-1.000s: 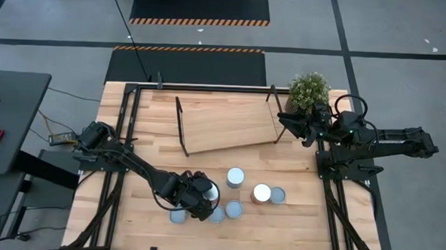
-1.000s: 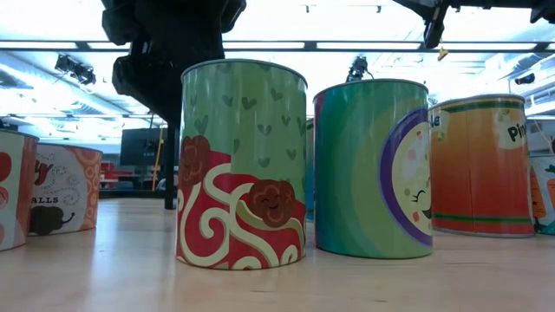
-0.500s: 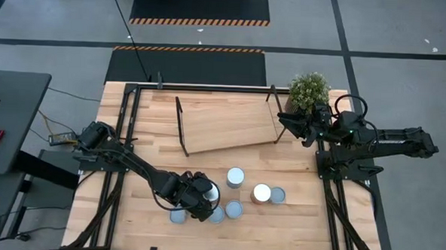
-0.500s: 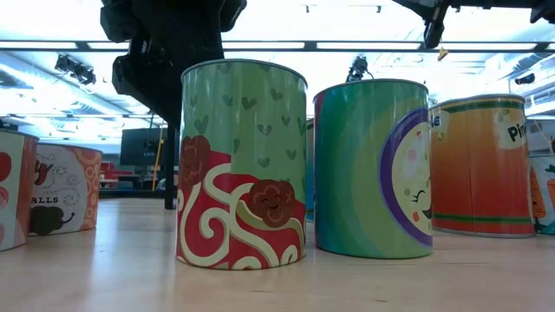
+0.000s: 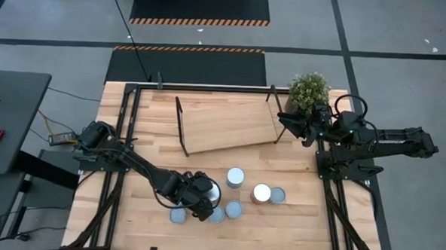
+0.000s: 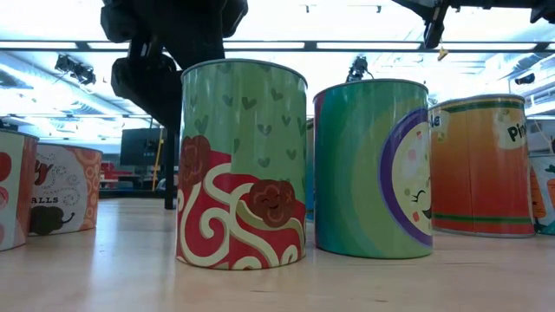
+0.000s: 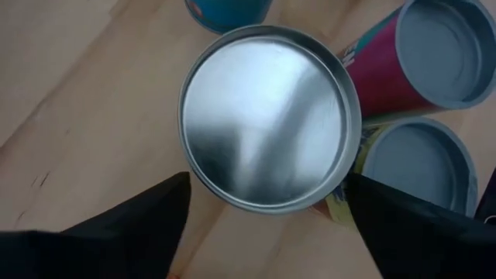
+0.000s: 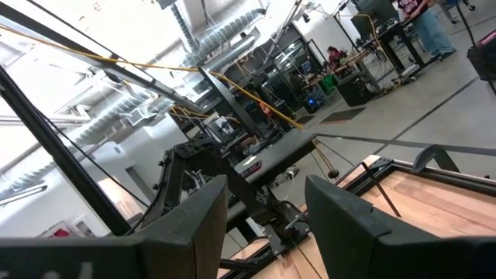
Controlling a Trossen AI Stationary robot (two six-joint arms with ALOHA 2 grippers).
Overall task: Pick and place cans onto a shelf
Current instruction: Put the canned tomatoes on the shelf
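Wooden tabletop point(image 5: 128, 219) carries the slanted shelf point(image 5: 227, 125) at its far side, no can on it yet. Cans cluster near the front edge, well apart from the shelf. Against a second ago: left gripper point(image 5: 205, 197) has held still over the cluster; cans unmoved. Its fingers point(image 7: 132, 225) straddle a silver-topped can point(image 7: 270, 128), spread, not yet pinching. Neighbour cans point(image 7: 446, 46) crowd one side; lift straight up seems safest. Right gripper point(image 5: 287, 126) waits beside the plant point(image 5: 309, 89), jaws apart.

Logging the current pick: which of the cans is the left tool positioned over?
The can with the shiny silver top, at the left of the cluster: the left tool has a finger on each side of it. Neighbouring cans have dull blue-grey tops.
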